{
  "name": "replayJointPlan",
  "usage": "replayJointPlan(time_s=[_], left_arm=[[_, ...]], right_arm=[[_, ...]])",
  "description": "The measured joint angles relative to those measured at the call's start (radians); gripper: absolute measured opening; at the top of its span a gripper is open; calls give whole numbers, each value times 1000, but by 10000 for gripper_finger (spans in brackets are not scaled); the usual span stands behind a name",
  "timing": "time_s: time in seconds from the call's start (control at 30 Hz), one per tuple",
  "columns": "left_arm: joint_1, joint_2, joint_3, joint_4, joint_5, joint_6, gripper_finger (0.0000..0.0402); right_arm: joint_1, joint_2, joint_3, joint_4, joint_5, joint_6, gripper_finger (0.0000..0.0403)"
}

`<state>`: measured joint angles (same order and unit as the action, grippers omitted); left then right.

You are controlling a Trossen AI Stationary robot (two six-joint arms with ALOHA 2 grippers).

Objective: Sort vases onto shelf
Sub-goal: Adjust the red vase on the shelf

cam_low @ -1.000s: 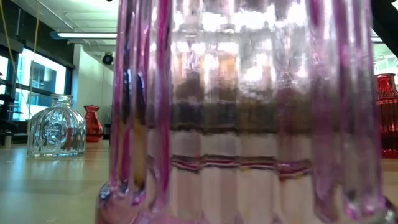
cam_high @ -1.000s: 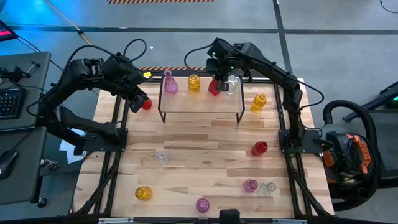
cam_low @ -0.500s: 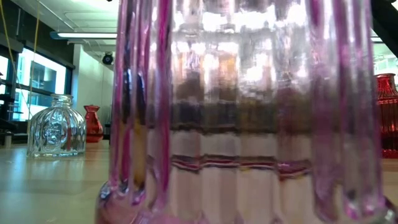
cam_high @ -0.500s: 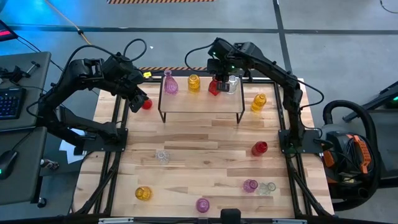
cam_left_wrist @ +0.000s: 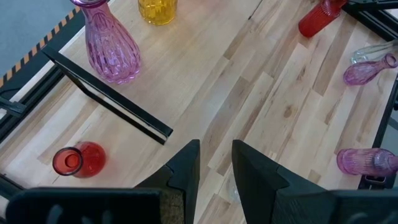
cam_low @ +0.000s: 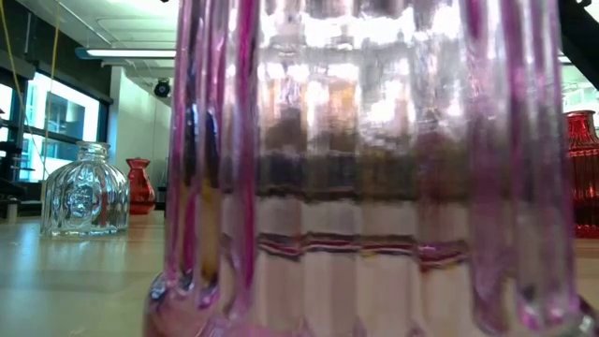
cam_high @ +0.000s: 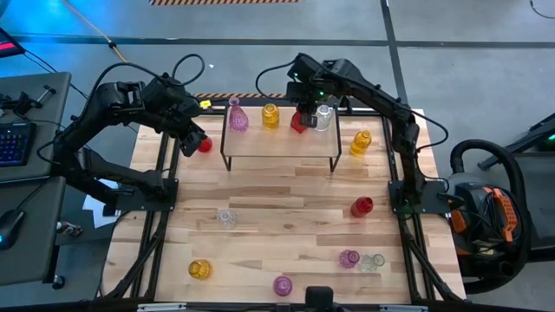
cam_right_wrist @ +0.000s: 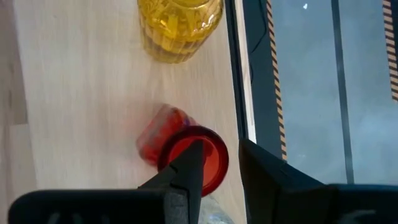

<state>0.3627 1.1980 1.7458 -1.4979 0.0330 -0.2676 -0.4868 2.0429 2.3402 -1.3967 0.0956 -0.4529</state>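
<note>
The shelf (cam_high: pixel 277 143) stands at the table's far middle. On it stand a pink vase (cam_high: pixel 236 117), a yellow vase (cam_high: pixel 270 115), a red vase (cam_high: pixel 298 122) and a clear vase (cam_high: pixel 324 116). My right gripper (cam_high: pixel 304 111) hovers over the red vase (cam_right_wrist: pixel 163 143), open, pointing down, with one finger over its mouth and one outside its rim. My left gripper (cam_high: pixel 194 136) is open by a narrow gap (cam_left_wrist: pixel 216 163). It waits left of the shelf, beside a red vase (cam_high: pixel 205 145) that stands on the table (cam_left_wrist: pixel 78 160). My right gripper comes from above at the red vase's rim (cam_right_wrist: pixel 219 163), which lies in the gap between the fingers. Whether either finger touches the glass I cannot tell. The vase stands on its base on the shelf top.
More vases are on the tabletop: yellow (cam_high: pixel 361 142), red (cam_high: pixel 362 206), clear (cam_high: pixel 227 217), yellow (cam_high: pixel 199 269), pink (cam_high: pixel 283 285), pink (cam_high: pixel 349 258), clear (cam_high: pixel 373 261). The near pink vase (cam_low: pixel 374 168) fills the low view. The table's middle (cam_high: pixel 286 199) is bare wood.
</note>
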Motion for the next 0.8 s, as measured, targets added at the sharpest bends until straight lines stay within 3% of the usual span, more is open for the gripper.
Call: replayJointPlan(time_s=[0.8], left_arm=[[0, 0, 0, 0, 0, 0, 85]], right_arm=[[-25, 21, 0, 67, -3, -18, 83]])
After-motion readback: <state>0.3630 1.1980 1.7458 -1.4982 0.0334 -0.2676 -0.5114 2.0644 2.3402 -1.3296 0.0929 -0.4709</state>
